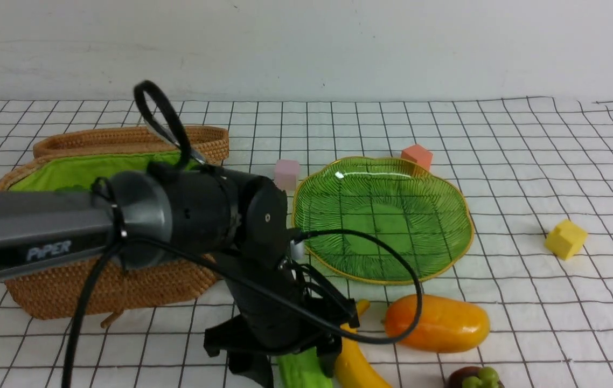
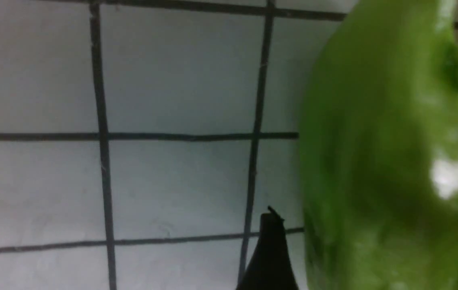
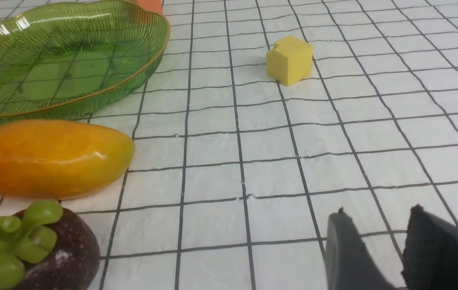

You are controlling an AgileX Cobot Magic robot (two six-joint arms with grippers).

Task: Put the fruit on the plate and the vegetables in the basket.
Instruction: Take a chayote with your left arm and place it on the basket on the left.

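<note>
A light green gourd (image 1: 304, 372) (image 2: 382, 161), one of the vegetables, lies on the checked cloth at the front edge. My left gripper (image 1: 290, 372) (image 2: 374, 241) is down over it, one finger on each side, still open. Touching the gourd's right side is a yellow banana (image 1: 357, 361), then an orange mango (image 1: 436, 323) (image 3: 52, 157) and a purple mangosteen (image 1: 473, 379) (image 3: 40, 249). The green plate (image 1: 468, 215) (image 3: 148, 72) holds nothing. The wicker basket (image 1: 96, 291) stands open at left, mostly behind my left arm. My right gripper (image 3: 378, 213) hangs open over bare cloth, right of the fruit.
The basket's lid (image 1: 123, 140) lies behind the basket. Foam cubes stand around the plate: a pink cube (image 1: 286, 173), an orange-red cube (image 1: 417, 156) and a yellow cube (image 1: 566, 238) (image 3: 289, 59). The left arm and its cables hide the basket's inside.
</note>
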